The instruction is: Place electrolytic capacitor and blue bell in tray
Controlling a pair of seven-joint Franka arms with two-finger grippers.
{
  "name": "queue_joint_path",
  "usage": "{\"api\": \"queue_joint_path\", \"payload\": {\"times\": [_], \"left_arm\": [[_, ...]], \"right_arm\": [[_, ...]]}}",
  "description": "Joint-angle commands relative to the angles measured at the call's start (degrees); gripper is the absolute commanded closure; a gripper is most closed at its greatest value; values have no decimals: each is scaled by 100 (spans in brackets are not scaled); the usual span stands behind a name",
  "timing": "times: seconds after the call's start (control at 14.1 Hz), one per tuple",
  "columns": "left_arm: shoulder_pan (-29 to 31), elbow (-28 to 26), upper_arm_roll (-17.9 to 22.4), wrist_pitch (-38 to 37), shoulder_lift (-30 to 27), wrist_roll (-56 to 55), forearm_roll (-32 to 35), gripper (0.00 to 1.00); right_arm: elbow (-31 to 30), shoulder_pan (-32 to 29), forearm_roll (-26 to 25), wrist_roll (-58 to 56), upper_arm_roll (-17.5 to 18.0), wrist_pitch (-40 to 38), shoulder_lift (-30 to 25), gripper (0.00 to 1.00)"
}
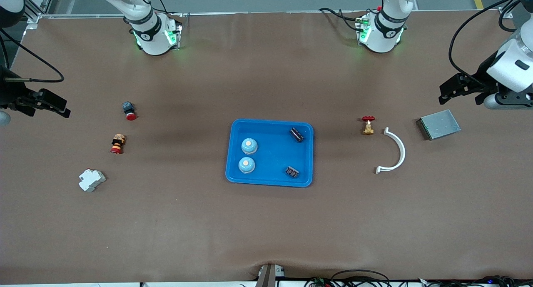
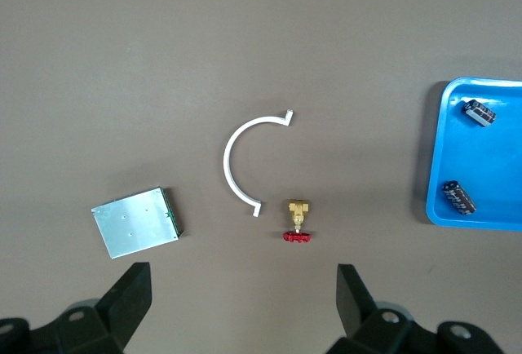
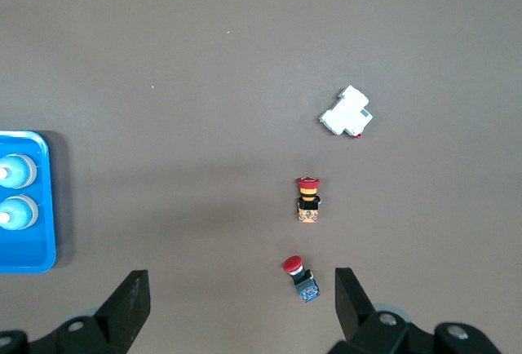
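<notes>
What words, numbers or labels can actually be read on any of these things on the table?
None can be read.
Two capacitors in the blue tray: pale markings on the sleeves, too small to read.
White breaker-like block: no legible print.
Two red-capped push buttons: nothing readable.
Grey metal box, two blue bells, brass valve, white curved clip: no text visible.
</notes>
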Motion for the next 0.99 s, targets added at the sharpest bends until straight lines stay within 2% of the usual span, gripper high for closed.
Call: {"api": "queue_joint_path", "payload": {"times": [0.0,0.92], "left_arm": [[49,175,-36,-118,72,15,-15,0],[58,202,-36,-118,81,-3,-23,0]], "right_arm": [[-242,16,13,73,0,82,-185,0],[-330,-28,4,64,-35,100,-202,0]]}}
